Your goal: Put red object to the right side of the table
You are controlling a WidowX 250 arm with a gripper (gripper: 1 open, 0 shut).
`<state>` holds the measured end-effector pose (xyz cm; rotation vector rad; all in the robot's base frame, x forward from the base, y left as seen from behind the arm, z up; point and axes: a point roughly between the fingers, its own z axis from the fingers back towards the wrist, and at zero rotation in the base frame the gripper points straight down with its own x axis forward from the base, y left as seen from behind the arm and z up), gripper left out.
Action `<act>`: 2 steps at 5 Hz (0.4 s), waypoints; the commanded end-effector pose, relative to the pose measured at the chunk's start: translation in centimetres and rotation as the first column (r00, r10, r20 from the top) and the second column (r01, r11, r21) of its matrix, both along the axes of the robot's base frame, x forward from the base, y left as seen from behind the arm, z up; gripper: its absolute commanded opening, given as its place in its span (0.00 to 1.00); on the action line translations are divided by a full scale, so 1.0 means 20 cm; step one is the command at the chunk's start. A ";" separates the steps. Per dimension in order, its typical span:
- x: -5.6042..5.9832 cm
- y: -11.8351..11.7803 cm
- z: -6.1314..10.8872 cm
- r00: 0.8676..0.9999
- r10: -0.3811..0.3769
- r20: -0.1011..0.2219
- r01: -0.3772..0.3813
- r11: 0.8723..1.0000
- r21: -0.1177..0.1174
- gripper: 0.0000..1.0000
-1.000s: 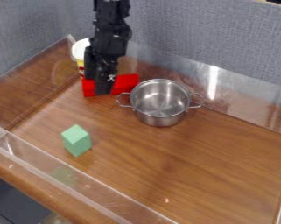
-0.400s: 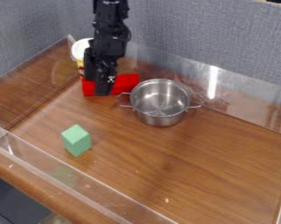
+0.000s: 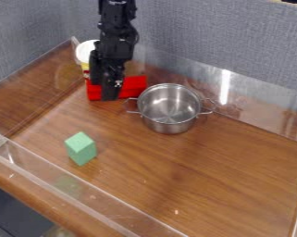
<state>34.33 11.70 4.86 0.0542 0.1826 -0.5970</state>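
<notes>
1. Nearest me, at seven o'clock on the table (image 3: 225,199), I see a green cube (image 3: 79,147).
2. A steel pot (image 3: 170,107) stands mid-table.
3. At eleven o'clock the gripper (image 3: 108,90), jaws spread wide, covers the red block's (image 3: 133,87) middle; contact unclear.
4. A yellow tub (image 3: 84,53) is half hidden behind.

The table (image 3: 213,185) is glossy reddish-brown wood grain, walled by clear acrylic. On it, the steel pot (image 3: 170,106) shines polished, the red object (image 3: 132,89) beside the pot looks smooth, and the green cube (image 3: 79,147) matt.
</notes>
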 end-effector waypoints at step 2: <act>0.03 0.04 0.12 0.996 0.019 0.086 -0.020 1.000 0.018 1.00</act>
